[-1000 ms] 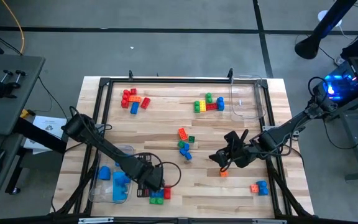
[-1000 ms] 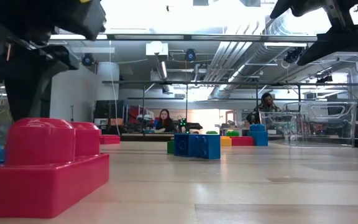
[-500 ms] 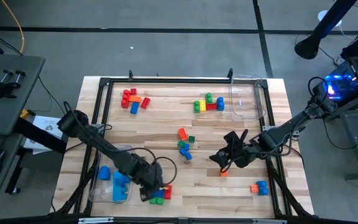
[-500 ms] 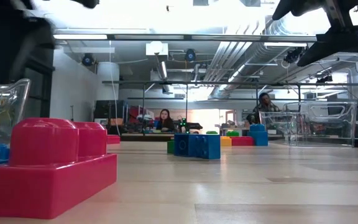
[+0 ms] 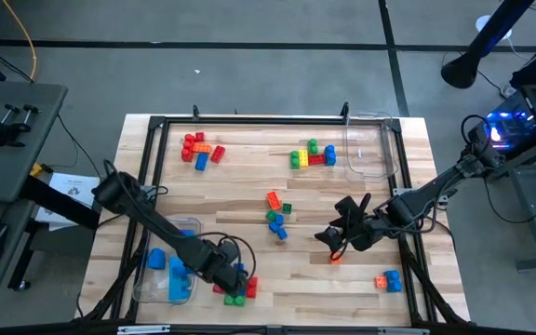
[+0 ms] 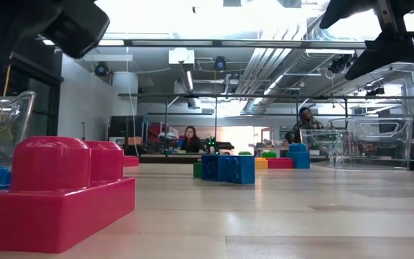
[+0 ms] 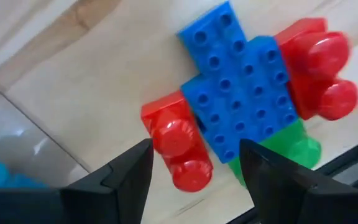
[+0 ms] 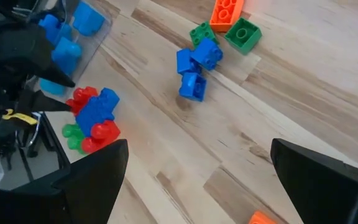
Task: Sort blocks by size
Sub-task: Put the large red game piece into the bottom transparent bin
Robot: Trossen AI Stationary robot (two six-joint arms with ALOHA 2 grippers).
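Observation:
Studded bricks lie in groups on the wooden table. A red, blue and green cluster [image 5: 238, 287] lies near the front edge and also shows in the left wrist view [image 7: 241, 99]. My left gripper [image 5: 220, 270] [image 7: 194, 180] hovers open over this cluster, touching nothing. A blue, green and orange group [image 5: 275, 216] lies at the centre. A small orange brick [image 5: 334, 259] lies below my right gripper [image 5: 336, 234] [image 8: 201, 199], which is open and empty above the table, right of centre.
A clear tub [image 5: 161, 279] holding blue bricks stands at the near left. A second clear tub [image 5: 368, 149] stands at the far right. More bricks lie at the far left [image 5: 199, 149], far middle [image 5: 313, 156] and near right [image 5: 387, 280]. A black frame [image 5: 249, 121] rims the table.
My left gripper has moved from beside the near-left cluster and now hangs above it, shifted slightly toward the table's left edge. The cluster's bricks have shifted slightly.

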